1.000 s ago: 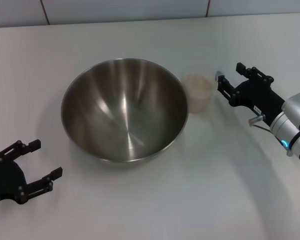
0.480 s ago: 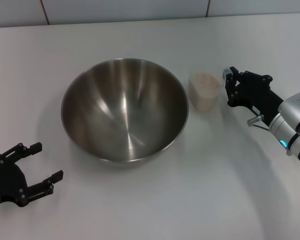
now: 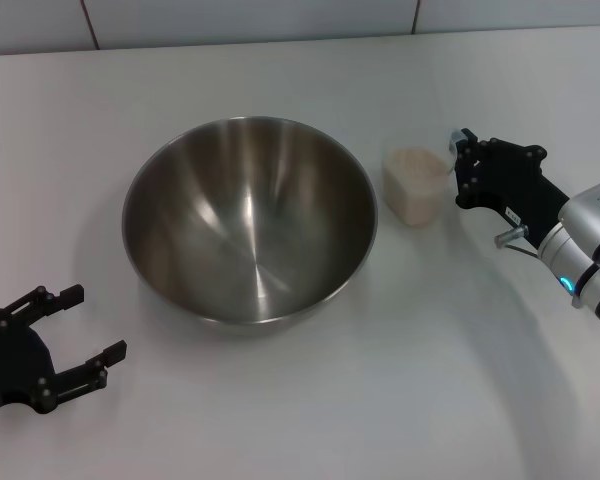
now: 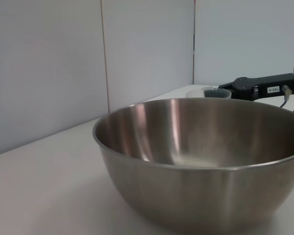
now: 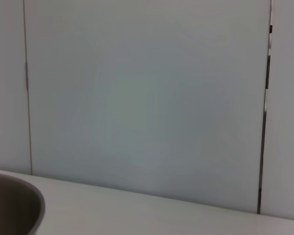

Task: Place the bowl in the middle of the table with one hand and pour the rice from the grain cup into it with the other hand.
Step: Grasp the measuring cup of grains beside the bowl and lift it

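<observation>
Left to right, we list what lies on the white table [image 3: 280,400].

Left gripper [image 3: 92,325]: at the near left corner, low over the table, well apart from everything else. We see its two black fingers spread wide with nothing between them.

Bowl [image 3: 248,218]: large steel bowl, upright, near the middle of the table. We see only bare metal inside. The left wrist view shows its side wall close up [image 4: 201,166].

Cup [image 3: 416,185]: small clear cup, just beside the bowl's right rim, apart from it. We see it leaning slightly and filled with pale rice [image 3: 413,160].

Right gripper [image 3: 458,170]: at the cup's right side, fingers touching it. We see that they clamp it.
</observation>
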